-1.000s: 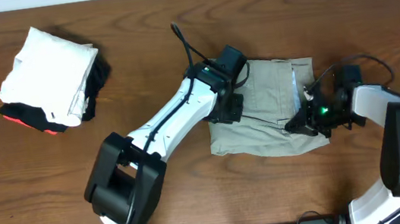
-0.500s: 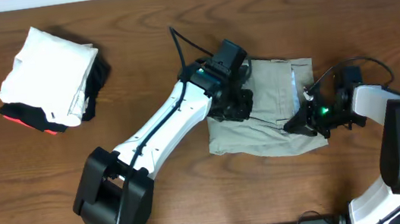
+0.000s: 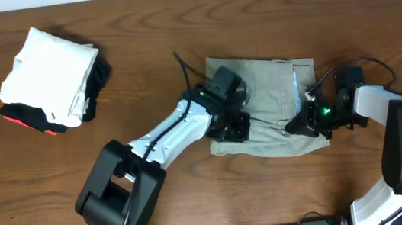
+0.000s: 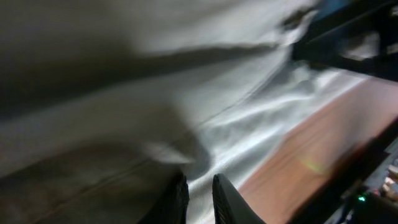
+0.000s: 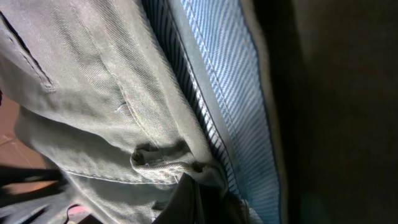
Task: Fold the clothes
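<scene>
khaki trousers (image 5: 93, 93) up close, blue striped lining (image 5: 224, 93), dark fingers (image 5: 186, 202) pinching the cloth

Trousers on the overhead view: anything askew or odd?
The trousers are folded unevenly: the bottom edge slants, and the waistband end by the right gripper is turned out, showing blue striped lining.

Your overhead view is evenly lit and sharp with only soft shadows on the table (image 3: 142, 12), your left wrist view is dim and smeared across the trousers (image 4: 249, 124), and your right wrist view is crisp but dark along its right edge.
</scene>
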